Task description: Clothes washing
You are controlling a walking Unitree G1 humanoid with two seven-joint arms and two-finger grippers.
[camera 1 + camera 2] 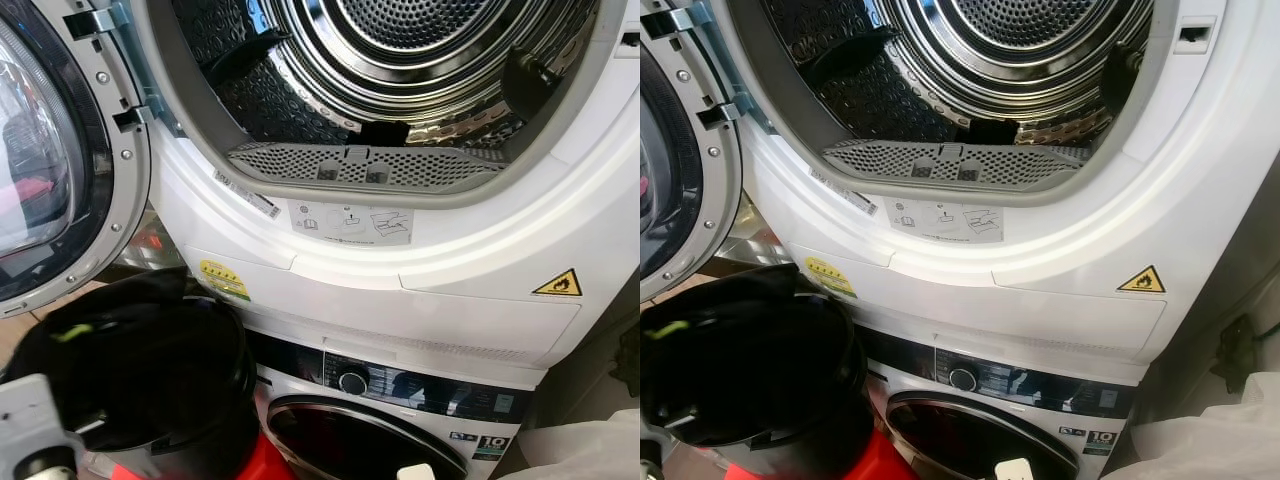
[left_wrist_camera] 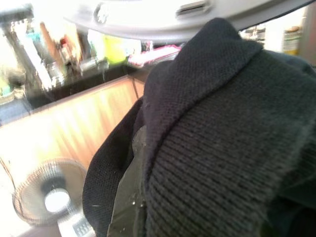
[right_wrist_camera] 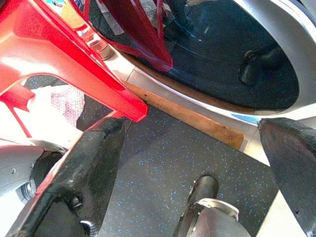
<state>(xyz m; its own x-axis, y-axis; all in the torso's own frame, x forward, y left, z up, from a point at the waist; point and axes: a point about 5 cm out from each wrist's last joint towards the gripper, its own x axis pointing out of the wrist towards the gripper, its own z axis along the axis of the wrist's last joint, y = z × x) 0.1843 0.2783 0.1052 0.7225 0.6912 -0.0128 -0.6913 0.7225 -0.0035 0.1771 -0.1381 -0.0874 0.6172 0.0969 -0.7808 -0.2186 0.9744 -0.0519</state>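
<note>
Left wrist view: dark knit garment (image 2: 222,138); head views, dryer drum (image 1: 400,60).

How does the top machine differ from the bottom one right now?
The top machine has its door swung open to the left, showing a bare steel drum; the bottom machine has its door shut, with dark glass. The top one shows a grey lint grille and a yellow flame sticker; the bottom one shows a black panel with a knob. Both are white front-loaders, stacked.

You're in a home laundry corner: white open-door dryer w/ steel drum (image 1: 420,60) stacked on white front-load washer (image 1: 400,400), dark speckled floor mat.
</note>
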